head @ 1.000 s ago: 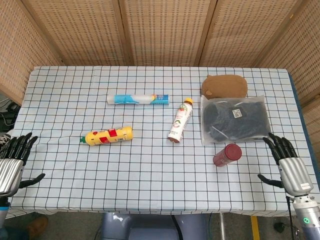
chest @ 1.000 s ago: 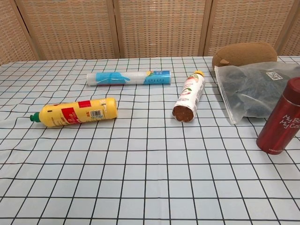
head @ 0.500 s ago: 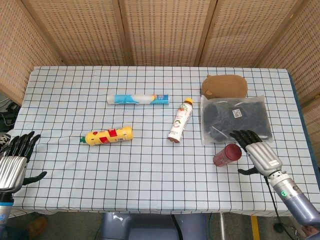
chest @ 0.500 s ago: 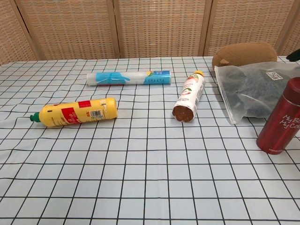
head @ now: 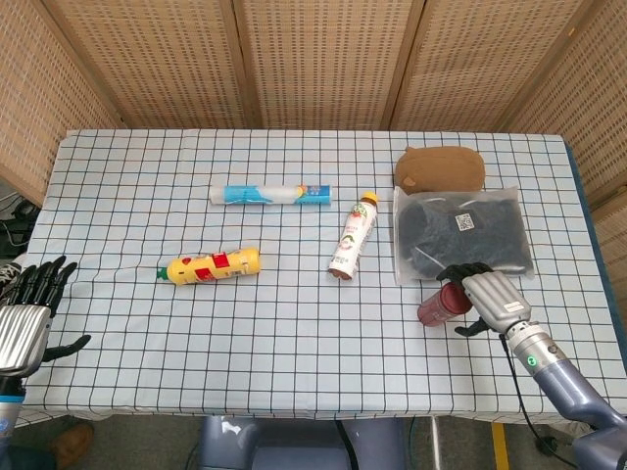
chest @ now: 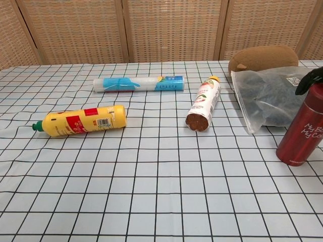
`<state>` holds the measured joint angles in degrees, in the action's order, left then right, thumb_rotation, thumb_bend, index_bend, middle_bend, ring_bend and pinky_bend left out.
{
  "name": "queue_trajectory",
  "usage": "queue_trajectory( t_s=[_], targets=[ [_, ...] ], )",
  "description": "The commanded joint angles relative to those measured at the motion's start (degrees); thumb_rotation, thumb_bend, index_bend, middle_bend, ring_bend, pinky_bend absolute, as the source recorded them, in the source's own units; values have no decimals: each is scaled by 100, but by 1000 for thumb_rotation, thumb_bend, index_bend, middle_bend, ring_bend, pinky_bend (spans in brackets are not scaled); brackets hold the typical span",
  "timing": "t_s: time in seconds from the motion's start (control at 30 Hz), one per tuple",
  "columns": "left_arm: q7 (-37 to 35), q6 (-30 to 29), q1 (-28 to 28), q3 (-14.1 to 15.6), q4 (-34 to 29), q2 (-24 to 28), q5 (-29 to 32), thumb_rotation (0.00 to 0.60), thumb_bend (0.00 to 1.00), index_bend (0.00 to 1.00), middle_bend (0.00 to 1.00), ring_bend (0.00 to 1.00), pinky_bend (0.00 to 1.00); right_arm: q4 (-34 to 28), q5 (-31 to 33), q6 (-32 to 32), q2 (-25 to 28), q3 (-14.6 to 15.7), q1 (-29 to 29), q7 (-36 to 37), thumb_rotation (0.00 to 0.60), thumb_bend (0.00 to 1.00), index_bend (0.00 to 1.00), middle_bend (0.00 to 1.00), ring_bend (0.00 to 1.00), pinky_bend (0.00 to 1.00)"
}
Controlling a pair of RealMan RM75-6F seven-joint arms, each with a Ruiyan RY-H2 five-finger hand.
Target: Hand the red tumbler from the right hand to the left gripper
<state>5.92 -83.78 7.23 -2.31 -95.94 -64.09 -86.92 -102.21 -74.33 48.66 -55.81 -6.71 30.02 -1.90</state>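
Note:
The red tumbler (head: 439, 305) stands on the checked cloth at the front right, just in front of a bagged dark item; the chest view shows the tumbler (chest: 304, 130) at the right edge. My right hand (head: 490, 297) is at its right side, with dark fingers (chest: 308, 81) curved over the top and the thumb spread apart below. It does not visibly grip the tumbler. My left hand (head: 24, 315) hovers at the table's left front corner, fingers spread and holding nothing, and shows only in the head view.
A yellow bottle (head: 211, 265) lies left of centre, with a blue-white tube (head: 269, 194) behind it. A drink bottle (head: 353, 238) lies mid-table. A clear bag of dark fabric (head: 460, 233) and a brown plush item (head: 439, 167) sit at the right rear.
My right hand has moved in from the table's right front edge to the tumbler, and its fingers now curve over it. The tumbler and my left hand have stayed put.

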Motion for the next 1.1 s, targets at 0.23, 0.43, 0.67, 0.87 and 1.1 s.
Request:
queue_trajectory(
  t_s=[0.23,0.43,0.67,0.87,1.1],
  targets=[
    [-41,22,16,-10,16,10,25,600,0,0,0,0,0,137,279,73,-280,-33,97,-199,600,318,593,554,540,637],
    [-50,46,26,-6,18,8,39,600,0,0,0,0,0,39,324,52,-220,-70,118,-3,600,454,679,630,617,673],
    [-196,214,117,-16,12,23,71,600,0,0,0,0,0,-411,275,129,145,-212,151,174,600,474,676,631,619,674],
    [-1589,1161,926,-248,134,-32,-158,600,0,0,0,0,0,-1442,840,-78,821,-769,693,-196,600,482,675,631,620,673],
    [-3398,1849,1903,-449,517,-517,-654,600,0,0,0,0,0,-1962,2287,-279,895,-1101,1564,-922,600,499,676,632,623,673]
  ],
)
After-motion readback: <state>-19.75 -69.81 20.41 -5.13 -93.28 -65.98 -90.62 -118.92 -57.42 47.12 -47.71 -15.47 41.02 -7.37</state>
